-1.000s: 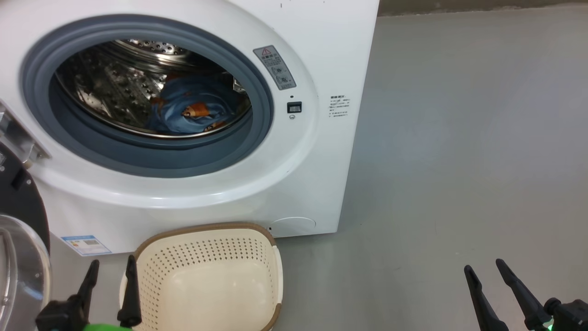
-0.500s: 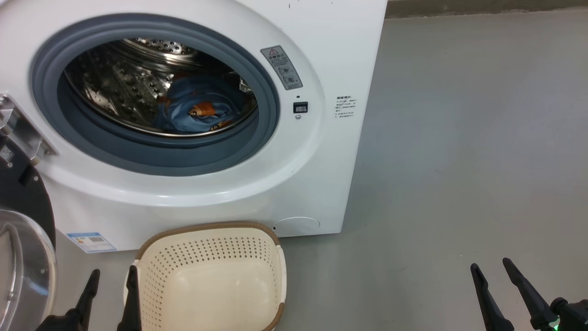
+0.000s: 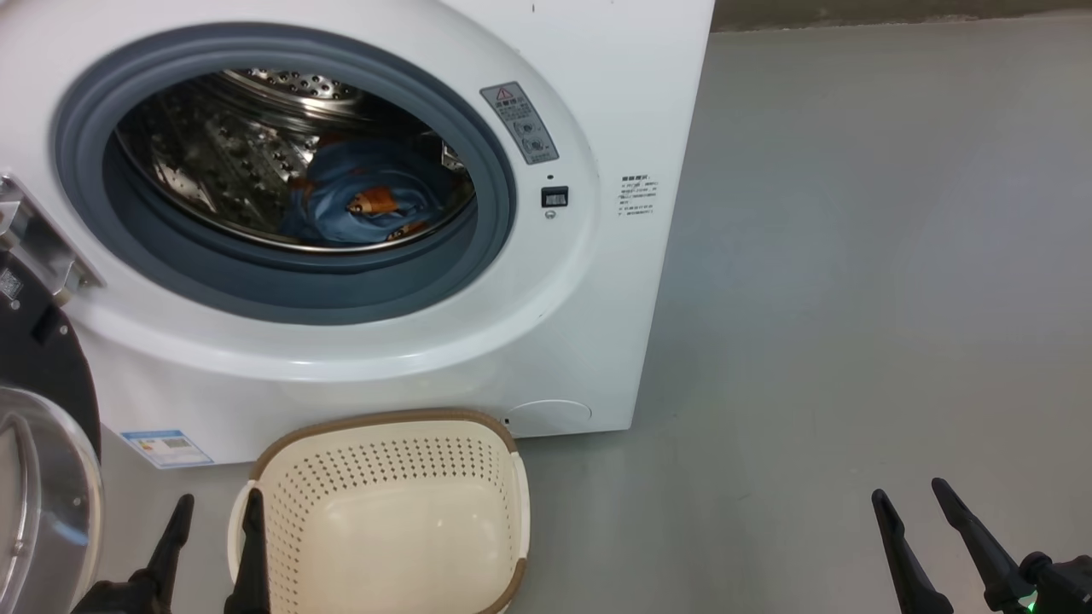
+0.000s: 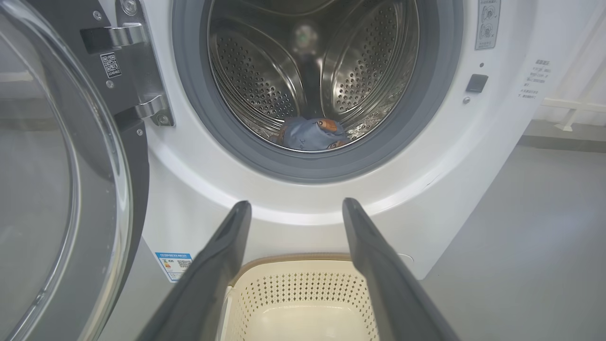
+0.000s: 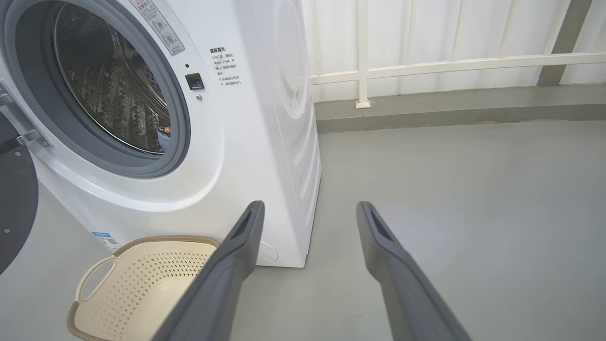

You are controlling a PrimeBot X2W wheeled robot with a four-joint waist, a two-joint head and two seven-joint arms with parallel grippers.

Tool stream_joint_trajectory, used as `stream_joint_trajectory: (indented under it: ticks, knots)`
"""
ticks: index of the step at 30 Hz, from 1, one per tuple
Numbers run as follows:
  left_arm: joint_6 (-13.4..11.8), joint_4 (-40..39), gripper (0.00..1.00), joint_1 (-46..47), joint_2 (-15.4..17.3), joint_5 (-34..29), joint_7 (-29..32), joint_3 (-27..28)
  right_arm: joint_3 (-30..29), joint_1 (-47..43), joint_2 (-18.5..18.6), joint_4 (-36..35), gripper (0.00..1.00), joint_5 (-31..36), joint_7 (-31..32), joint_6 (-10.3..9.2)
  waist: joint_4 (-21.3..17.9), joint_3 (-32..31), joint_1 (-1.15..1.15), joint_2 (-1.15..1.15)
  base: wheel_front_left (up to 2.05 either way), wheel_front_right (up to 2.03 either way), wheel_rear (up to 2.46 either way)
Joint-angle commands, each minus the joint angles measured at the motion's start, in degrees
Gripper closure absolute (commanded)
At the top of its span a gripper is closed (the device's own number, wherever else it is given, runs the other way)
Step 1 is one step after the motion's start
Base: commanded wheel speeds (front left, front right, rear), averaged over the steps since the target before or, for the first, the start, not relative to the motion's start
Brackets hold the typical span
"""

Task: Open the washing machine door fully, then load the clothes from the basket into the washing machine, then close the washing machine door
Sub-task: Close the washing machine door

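Observation:
The white washing machine (image 3: 614,102) (image 4: 454,156) (image 5: 265,118) stands with its door (image 3: 43,477) (image 4: 52,189) swung wide open to the left, its glass bowl facing me. Light-blue clothes (image 3: 367,205) (image 4: 312,134) with orange patches lie at the bottom of the steel drum. On the floor in front sits the cream basket (image 3: 384,529) (image 4: 303,303) (image 5: 137,289), with nothing in it. My left gripper (image 3: 217,507) (image 4: 296,208) hangs open over the basket's left rim. Far to the right my right gripper (image 3: 909,495) (image 5: 307,208) is open above bare floor.
Grey floor (image 3: 853,298) stretches to the right of the machine. A white railing and a panelled wall (image 5: 426,42) stand behind it. A blue label sticker (image 3: 166,448) marks the machine's lower left front.
The view has shifted slightly with the camera. The left gripper's fingertips sit a little further to the right than a second ago. The clothes, basket and door stay as they were.

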State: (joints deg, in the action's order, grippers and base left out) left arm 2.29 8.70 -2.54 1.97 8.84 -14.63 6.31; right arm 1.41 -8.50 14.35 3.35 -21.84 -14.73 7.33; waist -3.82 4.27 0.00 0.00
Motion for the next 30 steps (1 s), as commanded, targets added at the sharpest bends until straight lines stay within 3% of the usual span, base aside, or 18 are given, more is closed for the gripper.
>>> stream_joint_trajectory:
  ticks: [1,14,21,30]
  knots:
    - [-0.06,-1.78,0.0,0.33,0.91,0.12,-0.37,1.64,1.26,0.05,1.14,-1.46,0.0,0.19,-0.27,0.16,0.01,0.03,0.0,0.0,-0.96,0.96,0.0]
    - [0.5,-2.5,0.0,-0.08,0.91,0.38,-0.37,1.05,1.12,-0.28,1.46,-1.48,0.0,0.19,-0.27,0.16,0.66,-0.33,0.0,0.0,-1.21,1.21,0.0]
    - [0.98,-2.93,0.0,-0.59,0.91,0.71,-0.37,0.34,1.35,-0.75,1.46,-1.6,0.0,0.3,-0.27,0.16,1.34,-0.82,0.0,0.0,-0.2,0.2,0.0]
    - [-0.51,-2.87,0.0,-0.98,0.91,2.01,-0.37,-0.27,2.07,-0.57,1.85,-1.79,0.0,0.26,-0.27,0.16,4.38,-0.68,0.0,0.0,0.0,0.0,0.0]
